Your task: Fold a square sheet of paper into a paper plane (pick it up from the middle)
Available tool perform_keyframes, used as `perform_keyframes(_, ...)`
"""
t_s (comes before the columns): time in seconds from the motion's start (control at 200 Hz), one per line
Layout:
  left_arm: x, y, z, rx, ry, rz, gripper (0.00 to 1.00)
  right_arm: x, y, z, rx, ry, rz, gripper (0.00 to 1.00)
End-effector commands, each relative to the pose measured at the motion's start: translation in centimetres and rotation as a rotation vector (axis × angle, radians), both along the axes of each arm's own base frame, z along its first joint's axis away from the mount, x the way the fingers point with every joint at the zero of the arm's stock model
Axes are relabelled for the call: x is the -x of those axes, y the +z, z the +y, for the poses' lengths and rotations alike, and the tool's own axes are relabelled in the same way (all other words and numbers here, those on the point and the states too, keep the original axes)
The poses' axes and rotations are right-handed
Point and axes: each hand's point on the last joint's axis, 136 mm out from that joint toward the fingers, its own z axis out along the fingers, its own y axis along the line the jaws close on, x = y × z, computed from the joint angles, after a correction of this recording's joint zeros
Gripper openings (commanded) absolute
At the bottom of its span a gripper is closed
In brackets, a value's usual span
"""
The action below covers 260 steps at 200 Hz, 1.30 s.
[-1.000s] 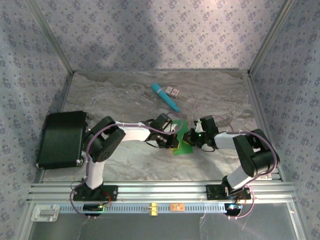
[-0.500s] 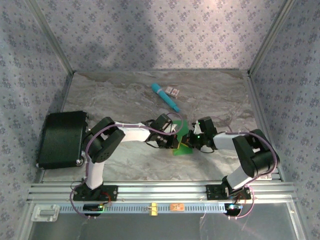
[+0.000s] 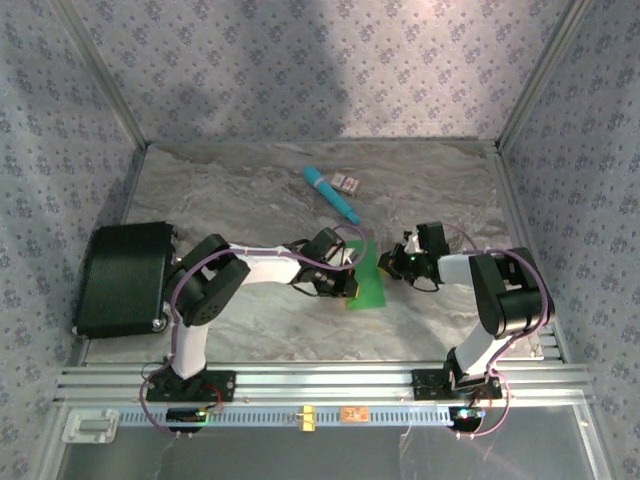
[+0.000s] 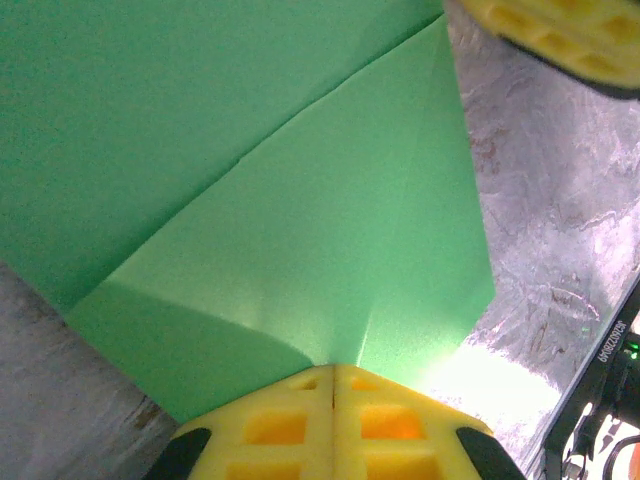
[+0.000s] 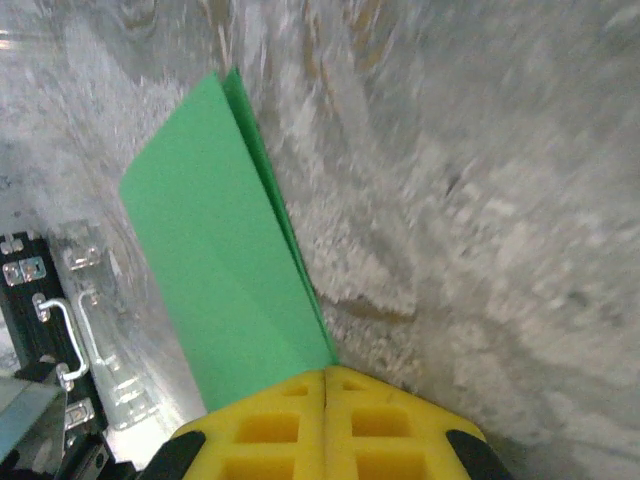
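- Left hand (image 4: 332,378): yellow waffle-grid fingertips are pressing flat together, pinching the near corner of the square sheet of paper (image 4: 300,220).
- The sheet is fanning out from that seam: thin, matte, bright green, with a straight fold line running diagonally across it and a second layer lying behind.
- Light is glaring on the corner closest to the tips, and soft creases are radiating from the pinch.
- Right hand (image 5: 326,378): the same yellow gridded tips are closing tight with no gap. The sheet's edge is running straight into the seam, so this is reading as a pinch on the opposite corner.
- In the right wrist view the sheet is lying doubled, two layers meeting in a sharp point at the far end.
- In the left wrist view one of the right hand's fingers (image 4: 555,30) is sitting at the sheet's far corner.
- From above, the sheet is lying between the two hands, on the desk (image 3: 440,200) at its near middle. The desk is a grey marbled, mottled surface.
- A teal cylindrical stick (image 3: 331,194) is lying behind the hands, its near end close to the sheet, with a small pale card (image 3: 346,183) just beside it.
- A black box (image 3: 122,278) is sitting at the desk's left edge.
- Patterned fabric walls (image 3: 320,70) are enclosing the desk, and a slotted aluminium rail (image 3: 320,380) is carrying the arm bases.
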Motion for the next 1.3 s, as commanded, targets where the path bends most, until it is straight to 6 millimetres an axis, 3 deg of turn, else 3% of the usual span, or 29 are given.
perform_keyframes(0.0,1.4,-3.1,3.4,-0.145,0.015,0.048,0.0,-0.5,-0.1,-1.1,0.054,-0.029,-0.015,0.0)
perform_keyframes(0.145,0.9,-2.7,3.5,-0.137,0.018,0.03,0.0,0.7,1.7,0.1,0.03,0.01,-0.058,0.0)
perform_keyframes(0.315,0.7,-2.4,3.3,-0.129,0.013,0.019,0.0,2.6,2.6,3.4,-0.027,0.124,-0.061,0.0)
perform_keyframes(0.475,0.4,-2.2,3.0,-0.119,0.017,0.013,0.0,4.5,0.7,4.7,0.002,0.156,0.002,0.0)
perform_keyframes(0.72,0.2,-0.8,2.5,-0.077,0.016,-0.006,0.01,5.4,-3.0,2.0,0.1,0.089,0.098,0.0)
perform_keyframes(0.979,-1.2,3.1,0.0,0.014,0.007,-0.051,0.02,5.4,-2.9,2.1,0.079,0.084,0.096,0.0)
perform_keyframes(1.174,-0.4,0.4,1.7,-0.082,0.029,-0.004,0.0,5.1,-2.5,2.2,0.07,0.082,0.081,0.0)
perform_keyframes(1.294,-0.9,-0.5,2.7,-0.101,0.082,-0.014,0.0,5.3,-2.4,2.2,0.065,0.087,0.077,0.0)
